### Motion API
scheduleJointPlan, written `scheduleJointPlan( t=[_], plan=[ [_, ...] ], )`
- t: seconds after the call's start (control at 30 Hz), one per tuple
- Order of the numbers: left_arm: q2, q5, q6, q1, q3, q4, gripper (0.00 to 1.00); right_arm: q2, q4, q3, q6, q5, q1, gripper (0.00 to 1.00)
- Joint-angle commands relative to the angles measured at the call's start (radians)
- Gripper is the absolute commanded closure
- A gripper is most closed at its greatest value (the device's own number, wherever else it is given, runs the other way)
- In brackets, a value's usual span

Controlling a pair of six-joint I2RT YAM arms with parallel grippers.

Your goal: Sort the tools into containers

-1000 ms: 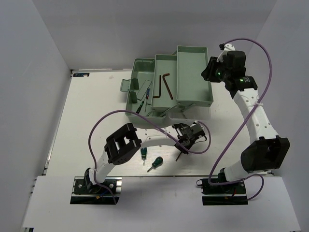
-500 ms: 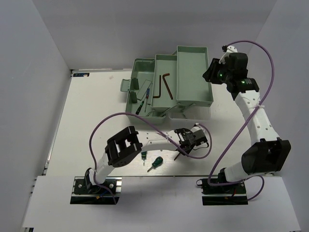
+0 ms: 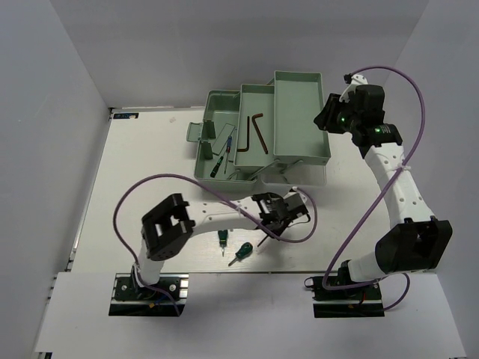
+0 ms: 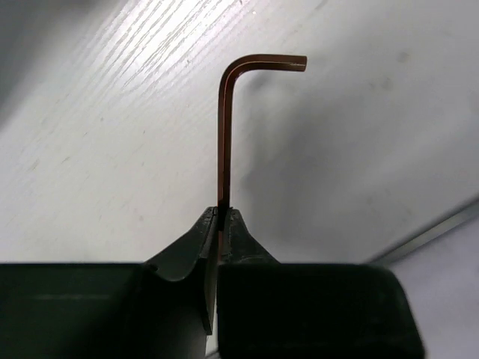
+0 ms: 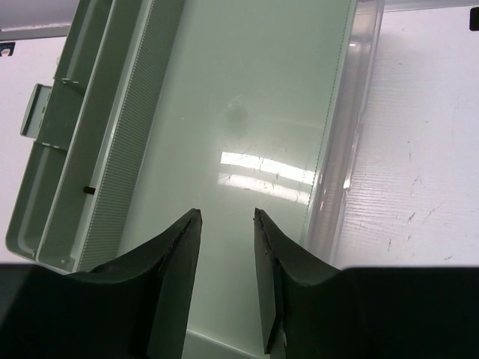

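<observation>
Three hex keys point(image 3: 258, 129), two green screwdrivers point(image 3: 241, 253), two thin screwdrivers point(image 3: 217, 166).
One hex key point(image 4: 223, 134) pinched in left gripper point(image 4: 222, 213), two in middle tray point(image 3: 258, 97); right gripper point(image 5: 226, 224) parted over end tray point(image 5: 247, 90); thin pair barely discernible.

This is a robot lab test cell, folks, not a home or a shop. Plain pale grey wall panels point(image 3: 52, 112) box the scene in at nine, twelve and three o'clock. A bare white wood-grain tabletop point(image 3: 150, 164) fills the middle. At six o'clock, two white-and-black robot arms point(image 3: 217, 217) stand bolted on black metal base plates point(image 3: 146, 288), trailing thin purple cables point(image 3: 383, 68). It's probably a purpose-built enclosure, though its edges run out of view.
</observation>
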Motion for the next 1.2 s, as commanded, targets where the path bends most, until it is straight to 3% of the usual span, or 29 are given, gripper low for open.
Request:
scheduleJointPlan(
  t=[0.0, 0.27, 0.37, 0.53, 0.8, 1.03, 1.17],
  plan=[
    [-0.204, 0.054, 0.043, 0.001, -0.042, 0.051, 1.00, -0.034, 0.012, -0.005, -0.006, 0.004, -0.006, 0.60],
    [-0.520, -0.003, 0.053, 0.001, -0.145, -0.059, 1.00, -0.024, 0.004, 0.005, -0.023, 0.020, -0.006, 0.60],
    [-0.566, -0.067, 0.015, 0.001, -0.136, -0.199, 1.00, -0.013, 0.004, 0.016, -0.026, 0.026, -0.005, 0.60],
    [-0.653, -0.177, -0.067, 0.039, -0.148, -0.251, 1.00, -0.001, 0.004, 0.033, -0.027, 0.027, -0.002, 0.60],
    [-0.589, -0.254, -0.076, 0.185, -0.059, -0.130, 1.00, -0.014, -0.005, 0.015, -0.066, -0.014, 0.000, 0.60],
    [-0.402, -0.143, 0.013, 0.383, 0.074, 0.034, 1.00, -0.082, 0.004, -0.070, -0.165, -0.159, -0.003, 0.63],
    [-0.242, -0.073, 0.071, 0.456, 0.261, 0.043, 1.00, -0.137, 0.004, -0.125, -0.225, -0.265, 0.000, 0.63]
  ],
)
